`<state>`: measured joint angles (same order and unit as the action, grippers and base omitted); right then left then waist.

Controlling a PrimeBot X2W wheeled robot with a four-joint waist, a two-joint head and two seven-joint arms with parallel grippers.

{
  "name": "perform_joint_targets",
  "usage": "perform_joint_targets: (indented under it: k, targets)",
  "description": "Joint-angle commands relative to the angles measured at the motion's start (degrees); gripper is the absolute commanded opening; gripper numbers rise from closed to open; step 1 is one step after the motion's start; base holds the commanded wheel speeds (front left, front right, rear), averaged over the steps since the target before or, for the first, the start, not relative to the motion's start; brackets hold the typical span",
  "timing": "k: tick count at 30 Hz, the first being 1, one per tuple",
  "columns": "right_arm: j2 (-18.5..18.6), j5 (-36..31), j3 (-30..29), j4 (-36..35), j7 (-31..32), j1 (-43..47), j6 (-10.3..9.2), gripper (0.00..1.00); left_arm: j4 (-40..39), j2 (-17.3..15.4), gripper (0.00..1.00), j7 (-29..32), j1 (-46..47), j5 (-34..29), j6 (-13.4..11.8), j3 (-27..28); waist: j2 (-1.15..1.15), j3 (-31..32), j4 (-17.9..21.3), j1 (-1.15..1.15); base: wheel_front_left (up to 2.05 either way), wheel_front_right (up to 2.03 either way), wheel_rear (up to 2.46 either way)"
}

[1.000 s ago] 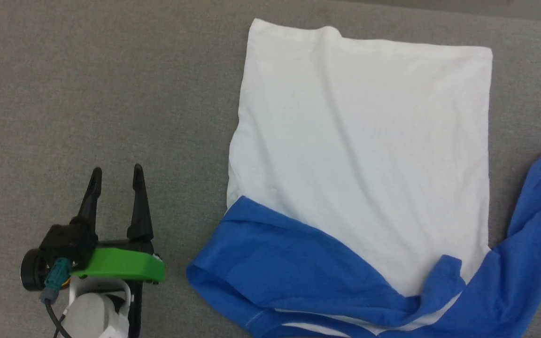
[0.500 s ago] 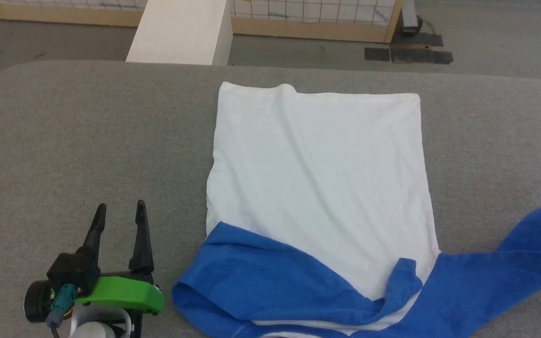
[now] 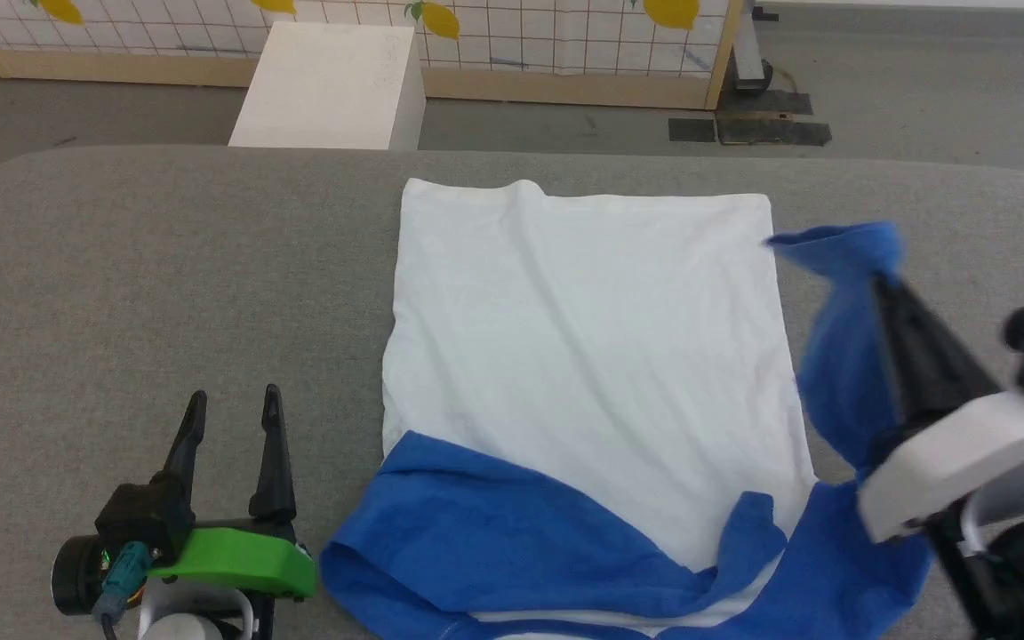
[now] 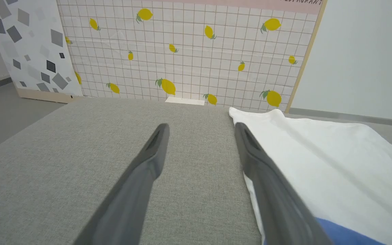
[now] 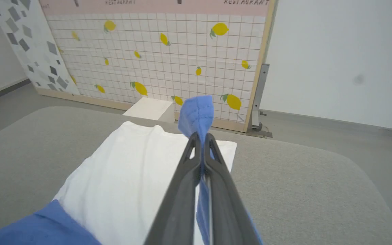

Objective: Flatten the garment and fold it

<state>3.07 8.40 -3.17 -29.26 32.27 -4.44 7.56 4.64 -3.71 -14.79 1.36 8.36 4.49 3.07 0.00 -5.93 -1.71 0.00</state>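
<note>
At the worktop's (image 3: 165, 267) near left corner the left pincer (image 3: 235, 393) stands spread wide, holding nothing, just beside the garment (image 3: 583, 338); one blue sleeve (image 3: 494, 524) lies across the garment's near end; by the right edge the right pincer (image 5: 201, 136) is clamped on the other sleeve (image 3: 841, 258), held raised; the white body lies flat up to the far edge; beyond stands a white block (image 3: 325, 84).

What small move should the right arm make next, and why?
Probably carry the blue sleeve leftward over the white body and lay it flat: the right gripper is shut on it, raised beside the body, while the other sleeve already lies folded across.
</note>
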Motion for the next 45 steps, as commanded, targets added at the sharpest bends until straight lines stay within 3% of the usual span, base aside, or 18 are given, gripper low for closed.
perform_joint_targets:
  k: [1,7,13,19,26,27,28,29,37,45]
  targets:
    - [-0.2,0.0,4.0,0.2,0.1,-0.2,-0.08,0.0,-0.2,0.2,1.0,-0.2,-0.1,-0.4,0.2,-0.1,0.0,-0.2,-0.3,0.0,0.0,0.0,0.0]
    - [-0.2,0.0,20.2,7.8,-1.4,-3.4,-0.08,0.0,-0.1,0.3,1.0,-0.2,0.8,-0.1,0.2,-0.6,0.0,-1.5,-1.7,0.0,0.0,0.0,0.0]
    - [-0.2,1.9,31.2,20.0,-3.5,-7.4,-0.08,0.0,0.2,0.5,1.0,-0.2,1.8,0.4,0.2,-1.2,0.0,-3.4,-3.8,0.0,0.0,0.0,0.0]
    - [-0.2,3.9,38.8,32.1,-4.2,-10.9,-0.08,0.0,0.5,0.6,1.0,-0.2,2.7,0.9,0.1,-1.9,0.0,-5.2,-5.8,0.0,0.0,0.0,0.0]
    - [-0.2,6.0,42.5,41.5,-2.8,-12.6,-0.08,0.0,0.9,0.7,1.0,-0.2,3.2,1.4,-0.1,-2.4,0.0,-6.0,-6.8,0.0,0.0,0.0,0.0]
    - [-0.2,6.3,42.7,42.0,-2.6,-12.6,-0.08,0.04,1.0,0.7,1.0,-0.2,3.2,1.4,0.0,-2.5,0.0,-5.9,-6.7,0.0,0.0,0.0,0.0]
    - [-0.2,6.7,42.9,42.3,-2.7,-12.7,-0.08,0.84,1.2,0.7,1.0,-0.2,3.1,1.4,0.0,-2.5,0.0,-5.7,-6.7,0.0,0.0,0.0,0.0]
    - [-0.2,7.4,42.6,42.3,-3.0,-12.5,-0.08,1.0,1.3,0.8,1.0,-0.2,3.0,1.3,0.0,-2.6,0.0,-5.5,-6.6,0.0,0.0,0.0,0.0]
    - [-0.2,10.9,34.2,35.1,-13.3,-9.8,-0.08,1.0,2.1,0.6,1.0,-0.2,2.1,0.5,0.2,-2.7,0.0,-3.0,-4.8,0.0,0.0,0.0,0.0]
    - [-0.2,7.4,17.7,25.3,-24.0,-2.6,-0.08,1.0,2.4,-1.4,1.0,-0.2,3.3,-0.1,1.1,-3.4,0.0,-2.7,-1.2,0.0,0.0,0.0,0.0]
